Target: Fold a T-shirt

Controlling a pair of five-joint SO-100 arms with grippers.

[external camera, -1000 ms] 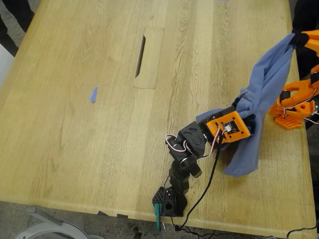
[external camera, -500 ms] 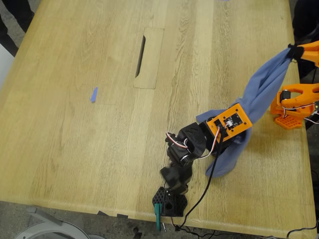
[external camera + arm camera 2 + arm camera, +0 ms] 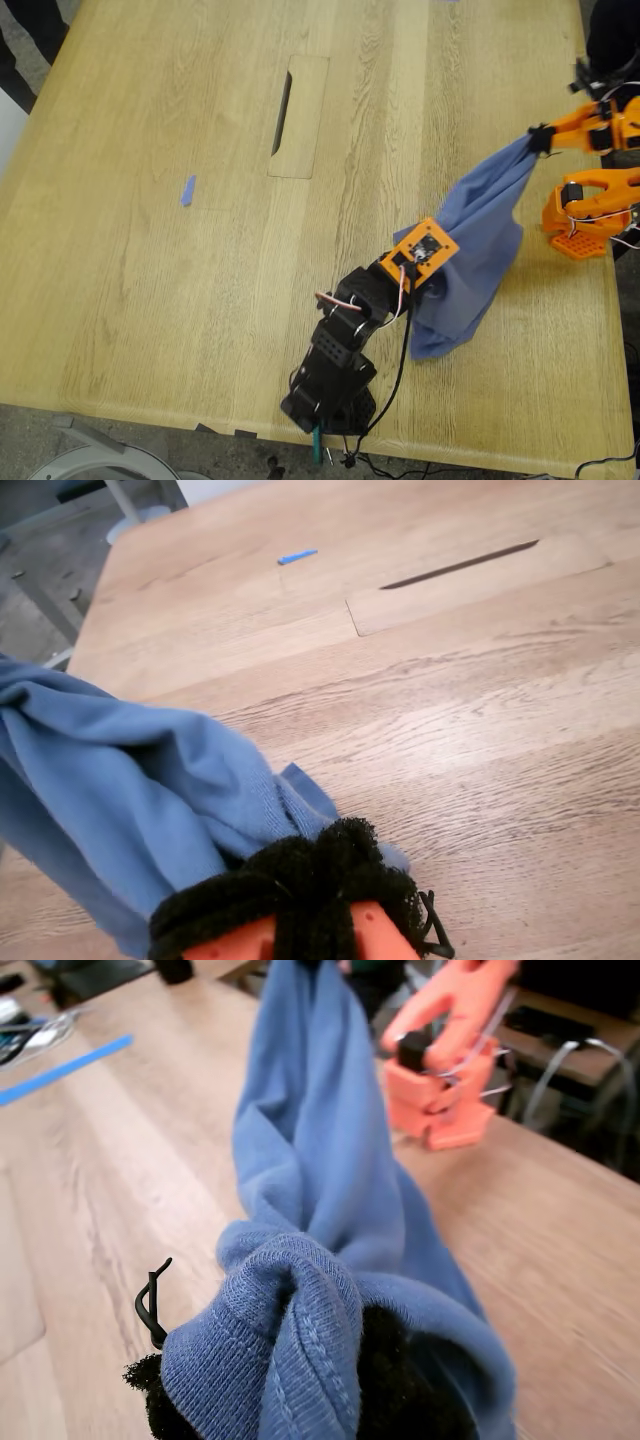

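My first gripper (image 3: 437,268), on the black arm (image 3: 345,345) near the table's front edge in the exterior view, is clamped on a bunched, ribbed hem of the T-shirt (image 3: 478,235); in the first wrist view the blue fabric (image 3: 300,1210) wraps right over the black padded jaws. From there the cloth stretches up, off the wood, to my second gripper (image 3: 536,138) at the exterior view's right, on the orange arm (image 3: 595,125), whose padded jaws pinch the other end (image 3: 150,800). So the shirt hangs between the two like a slack sling, with a loose fold drooping below my first gripper and reaching the table (image 3: 150,300). Well apart, toward the exterior view's left, lies a small blue scrap of tape (image 3: 187,190), with a long dark slot (image 3: 283,112) in the tabletop beyond it.
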